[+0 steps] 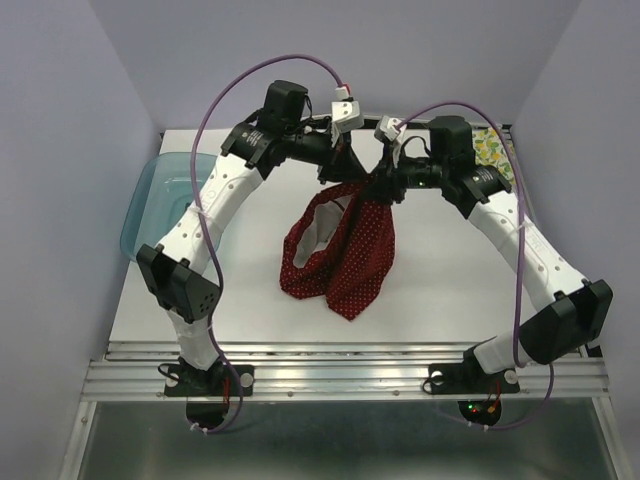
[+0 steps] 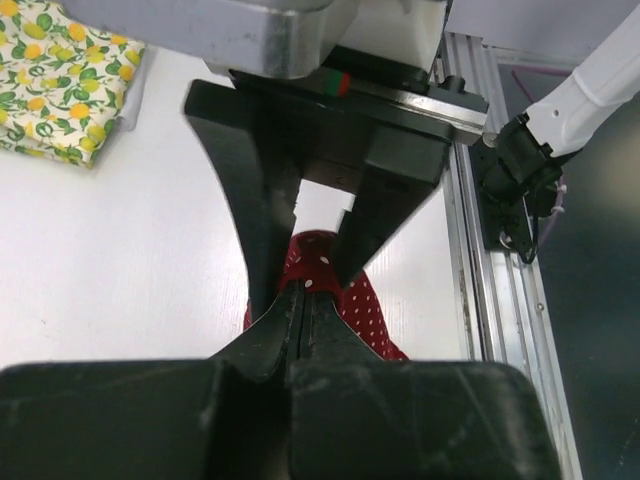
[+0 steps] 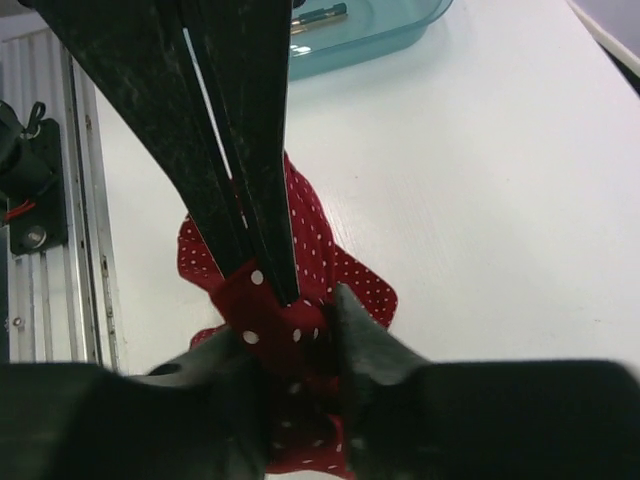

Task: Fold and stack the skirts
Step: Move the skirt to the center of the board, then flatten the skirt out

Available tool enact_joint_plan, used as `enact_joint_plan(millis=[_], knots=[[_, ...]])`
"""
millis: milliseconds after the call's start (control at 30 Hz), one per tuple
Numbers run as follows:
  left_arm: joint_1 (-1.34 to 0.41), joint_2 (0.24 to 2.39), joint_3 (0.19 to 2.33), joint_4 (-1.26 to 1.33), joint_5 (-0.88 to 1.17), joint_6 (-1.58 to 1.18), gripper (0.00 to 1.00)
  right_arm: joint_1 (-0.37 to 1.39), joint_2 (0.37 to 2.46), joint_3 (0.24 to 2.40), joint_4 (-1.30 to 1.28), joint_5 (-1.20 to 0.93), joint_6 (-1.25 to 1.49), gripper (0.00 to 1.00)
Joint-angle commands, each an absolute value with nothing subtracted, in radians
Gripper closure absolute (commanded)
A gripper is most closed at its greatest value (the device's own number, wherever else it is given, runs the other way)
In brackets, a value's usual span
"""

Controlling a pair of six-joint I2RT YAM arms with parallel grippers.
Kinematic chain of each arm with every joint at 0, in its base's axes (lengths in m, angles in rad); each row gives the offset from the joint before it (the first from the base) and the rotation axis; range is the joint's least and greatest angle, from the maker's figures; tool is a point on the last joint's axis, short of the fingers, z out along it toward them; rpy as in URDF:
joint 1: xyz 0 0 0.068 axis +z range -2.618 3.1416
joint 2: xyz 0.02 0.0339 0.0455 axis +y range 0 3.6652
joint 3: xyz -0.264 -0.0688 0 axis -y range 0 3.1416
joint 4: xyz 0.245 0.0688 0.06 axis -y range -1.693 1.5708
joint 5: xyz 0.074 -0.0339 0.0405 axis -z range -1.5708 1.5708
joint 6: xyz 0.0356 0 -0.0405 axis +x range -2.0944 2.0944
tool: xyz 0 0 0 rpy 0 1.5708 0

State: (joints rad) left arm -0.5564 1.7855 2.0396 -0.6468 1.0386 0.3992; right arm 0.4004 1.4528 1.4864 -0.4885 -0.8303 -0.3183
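The dark red polka-dot skirt (image 1: 345, 245) hangs bunched from both grippers above the middle of the table, its lower end resting on the surface. My left gripper (image 1: 345, 165) is shut on its top edge; in the left wrist view the tips (image 2: 303, 300) pinch red cloth (image 2: 370, 310). My right gripper (image 1: 385, 175) is right beside it, shut on the same bunched edge (image 3: 340, 270), with cloth filling the gap at its tips (image 3: 295, 335). The cream fruit-print skirt (image 1: 492, 148) lies folded at the far right corner and also shows in the left wrist view (image 2: 60, 80).
A translucent blue tray (image 1: 160, 195) sits at the far left, with a pen-like object (image 3: 320, 15) inside. The metal rail (image 1: 340, 365) runs along the near edge. White walls close in the table on three sides.
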Motion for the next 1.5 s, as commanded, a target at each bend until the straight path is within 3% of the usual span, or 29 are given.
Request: enact_joint_plan(millis=[0, 33, 100, 167, 200, 233, 300, 400, 633, 867, 1133, 1467], knots=[[-0.561, 1.784, 2.086, -0.680, 1.086, 0.443, 0.91, 0.405, 1.440, 1.554, -0.494, -0.802, -0.322, 0.90], [-0.561, 1.781, 2.082, -0.675, 1.057, 0.436, 0.81, 0.405, 1.446, 1.558, -0.483, -0.796, -0.305, 0.98], [-0.557, 1.770, 2.074, -0.655, 0.993, 0.414, 0.66, 0.405, 1.448, 1.572, -0.454, -0.785, -0.272, 0.99], [-0.519, 1.709, 2.011, -0.608, 0.885, 0.379, 0.43, 0.405, 1.444, 1.577, -0.443, -0.750, -0.255, 0.99], [-0.490, 1.678, 1.973, -0.553, 0.864, 0.361, 0.42, 0.405, 1.442, 1.577, -0.437, -0.732, -0.247, 0.99], [-0.453, 1.639, 1.930, -0.520, 0.848, 0.319, 0.29, 0.405, 1.439, 1.577, -0.439, -0.691, -0.244, 0.99], [-0.327, 1.504, 1.731, -0.430, 0.839, 0.272, 0.25, 0.405, 1.428, 1.571, -0.436, -0.648, -0.223, 0.99], [-0.212, 1.320, 1.464, -0.455, 0.783, 0.336, 0.23, 0.405, 1.420, 1.565, -0.404, -0.583, -0.169, 0.99], [-0.207, 1.065, 0.973, -0.611, 0.738, 0.612, 0.23, 0.405, 1.437, 1.563, -0.330, -0.474, -0.071, 0.99], [-0.265, 1.233, 0.941, -0.528, 0.607, 0.584, 0.22, 0.405, 1.473, 1.611, -0.318, -0.439, -0.031, 0.99], [-0.388, 1.284, 0.873, -0.148, 0.571, 0.402, 0.16, 0.405, 1.486, 1.615, -0.307, -0.443, -0.020, 0.99], [-0.402, 1.399, 0.870, 0.087, 0.669, 0.287, 0.15, 0.405, 1.488, 1.626, -0.304, -0.437, -0.028, 0.99]])
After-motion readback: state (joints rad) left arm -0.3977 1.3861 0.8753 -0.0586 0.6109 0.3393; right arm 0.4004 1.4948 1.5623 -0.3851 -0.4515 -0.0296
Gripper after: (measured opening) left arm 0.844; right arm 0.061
